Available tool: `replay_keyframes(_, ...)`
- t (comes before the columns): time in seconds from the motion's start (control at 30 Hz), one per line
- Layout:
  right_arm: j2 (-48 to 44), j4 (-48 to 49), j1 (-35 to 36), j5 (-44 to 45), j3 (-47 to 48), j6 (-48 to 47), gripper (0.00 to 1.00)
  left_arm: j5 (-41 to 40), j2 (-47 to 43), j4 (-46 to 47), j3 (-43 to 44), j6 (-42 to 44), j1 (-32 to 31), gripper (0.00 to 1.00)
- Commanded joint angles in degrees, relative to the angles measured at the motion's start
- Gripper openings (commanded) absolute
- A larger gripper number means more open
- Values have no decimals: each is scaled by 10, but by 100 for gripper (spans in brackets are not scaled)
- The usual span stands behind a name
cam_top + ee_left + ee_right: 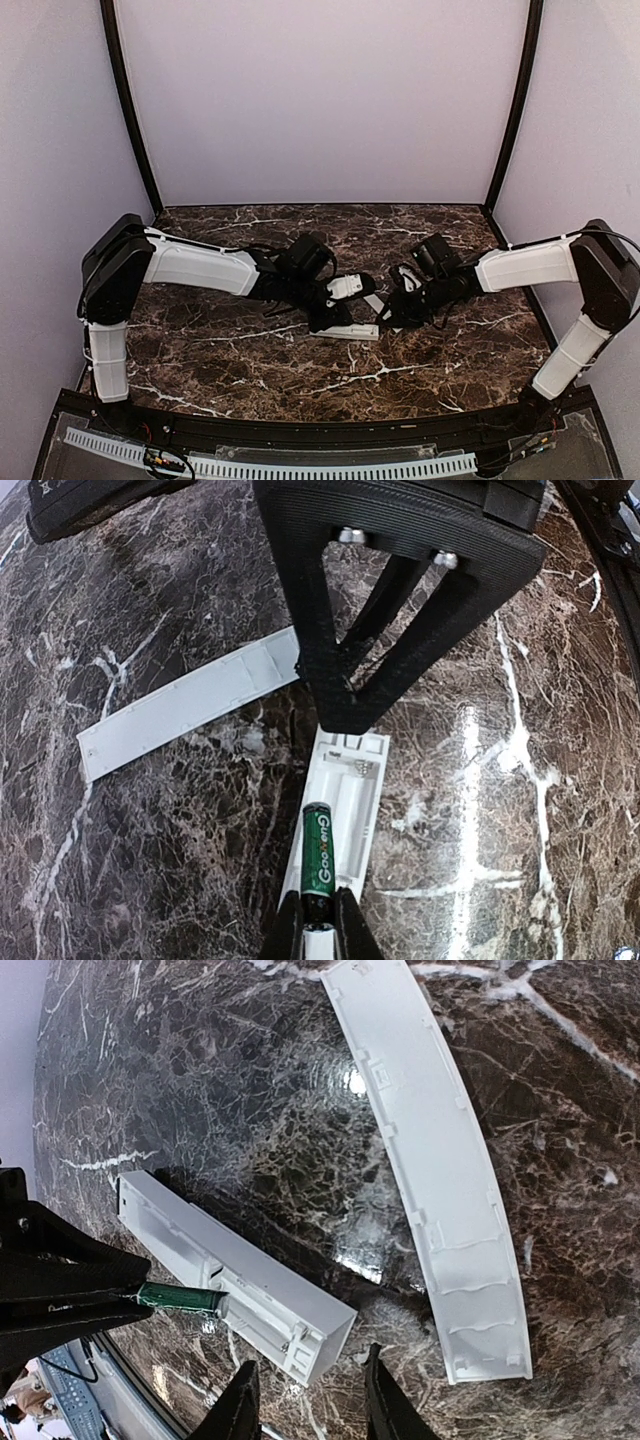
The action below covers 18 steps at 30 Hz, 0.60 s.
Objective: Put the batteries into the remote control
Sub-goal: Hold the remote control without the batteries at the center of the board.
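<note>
Pinching green-and-black cylindrical battery [318,845] in closed left gripper [318,927] over white plastic bar remote control [352,785]; straddling its 3 o'clock end with open right gripper [342,718]. Probably light, rigid, slick: best held mid-barrel.

marble table [200,350] holds remote control [262,1288] and cover [432,1160].

Green battery [318,848] over white remote's [356,780] recess
</note>
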Motion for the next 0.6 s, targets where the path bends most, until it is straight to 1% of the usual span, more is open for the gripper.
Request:
replay_keyframes(0.0,17,7,-2,-11,19,-11,32,27,10,-33,22,17,2,0)
replay_keyframes(0.27,26,15,-2,-21,12,-7,19,53,26,-47,32,14,2,0)
replay_keyframes(0.57,39,26,-2,-36,13,-6,14,43,46,-59,52,17,2,0)
